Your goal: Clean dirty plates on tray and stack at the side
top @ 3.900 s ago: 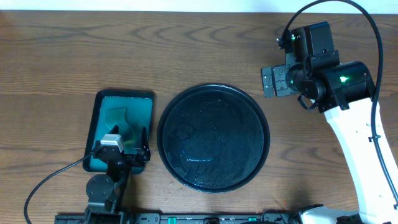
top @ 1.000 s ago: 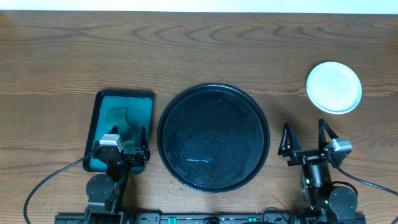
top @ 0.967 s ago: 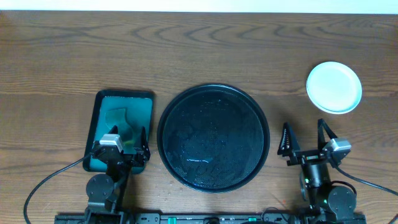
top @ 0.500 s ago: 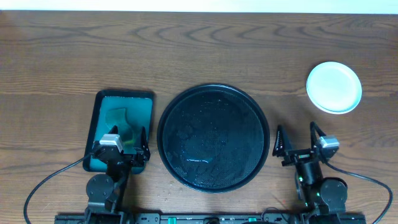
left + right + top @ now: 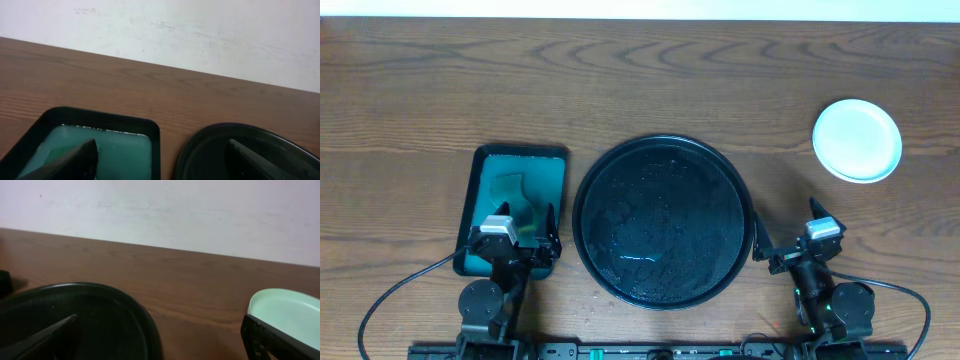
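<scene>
The round black tray (image 5: 582, 215) lies at the table's centre, wet and glossy, with no plate on it. To the far right a pale round plate (image 5: 857, 140) rests on the wood; whether others lie under it I cannot tell. It looks mint green in the right wrist view (image 5: 292, 314). My right gripper (image 5: 788, 232) sits open by the tray's right rim (image 5: 145, 317), nothing between its fingers (image 5: 272, 339). My left gripper (image 5: 516, 234) is open, raised over the near end of a teal tray, and empty.
The rectangular dark-teal tray (image 5: 520, 152) left of the black tray holds a green cloth or sponge (image 5: 510, 193). In the left wrist view it (image 5: 115, 147) and the black tray's rim (image 5: 200, 145) lie ahead. A white wall borders the table's far edge.
The right arm has pulled back from the far right, where the plate now lies, and its gripper has shifted left and turned towards the black tray. The left arm has not moved.
</scene>
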Robot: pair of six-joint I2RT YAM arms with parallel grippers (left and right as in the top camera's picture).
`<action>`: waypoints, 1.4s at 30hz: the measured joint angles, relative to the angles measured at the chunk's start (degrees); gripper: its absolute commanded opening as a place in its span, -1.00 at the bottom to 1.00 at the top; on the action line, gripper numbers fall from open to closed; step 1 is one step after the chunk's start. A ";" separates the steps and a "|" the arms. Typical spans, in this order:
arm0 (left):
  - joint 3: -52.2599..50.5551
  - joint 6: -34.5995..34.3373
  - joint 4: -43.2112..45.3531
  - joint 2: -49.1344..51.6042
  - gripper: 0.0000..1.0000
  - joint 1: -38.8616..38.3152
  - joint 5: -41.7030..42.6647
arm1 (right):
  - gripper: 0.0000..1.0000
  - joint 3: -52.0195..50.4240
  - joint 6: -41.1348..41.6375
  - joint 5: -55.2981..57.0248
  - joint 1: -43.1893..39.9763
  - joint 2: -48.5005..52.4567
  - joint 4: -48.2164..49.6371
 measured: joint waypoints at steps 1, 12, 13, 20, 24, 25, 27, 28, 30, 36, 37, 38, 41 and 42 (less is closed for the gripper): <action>0.00 0.00 0.00 0.00 0.62 0.00 0.00 | 0.99 0.00 -0.63 -0.02 0.00 0.00 0.00; 0.00 0.00 0.00 0.00 0.62 0.00 0.00 | 0.99 0.00 -0.31 -0.13 0.00 0.00 0.02; 0.00 0.00 0.00 0.00 0.62 0.02 0.00 | 0.98 0.00 -0.28 -0.13 0.00 0.00 0.02; 0.00 0.00 0.00 0.00 0.62 0.00 0.00 | 0.99 0.00 -0.13 -0.13 0.00 -0.02 0.02; 0.02 0.00 0.00 0.00 0.62 0.00 0.00 | 0.98 0.00 -0.13 -0.13 0.00 0.00 0.02; 0.00 0.00 0.00 0.00 0.62 0.00 0.00 | 0.99 0.00 -0.13 -0.13 0.00 0.00 0.02; 0.02 0.00 0.00 0.00 0.62 0.00 0.00 | 0.99 0.00 -0.13 -0.13 0.00 0.00 0.02; 0.00 0.00 0.00 0.00 0.62 0.00 0.00 | 0.99 0.00 -0.13 -0.13 0.00 0.00 0.02; 0.00 0.00 0.00 0.00 0.62 0.00 0.00 | 0.99 0.00 -0.13 -0.13 0.00 0.00 0.02; 0.02 0.00 0.00 0.00 0.62 0.00 0.00 | 0.98 0.00 -0.13 -0.13 0.00 -0.02 0.02; 0.00 0.00 0.00 0.00 0.62 0.00 0.00 | 0.99 0.00 -0.13 -0.13 0.00 0.00 0.02; 0.02 0.00 0.00 0.00 0.62 0.00 0.00 | 0.99 0.00 -0.13 -0.13 0.00 0.00 0.02; 0.02 0.00 0.00 0.00 0.62 0.00 0.00 | 0.98 0.00 -0.13 -0.13 0.00 0.00 0.02; 0.02 0.00 0.00 0.00 0.62 0.00 0.00 | 0.99 0.00 -0.13 -0.13 0.00 0.00 0.02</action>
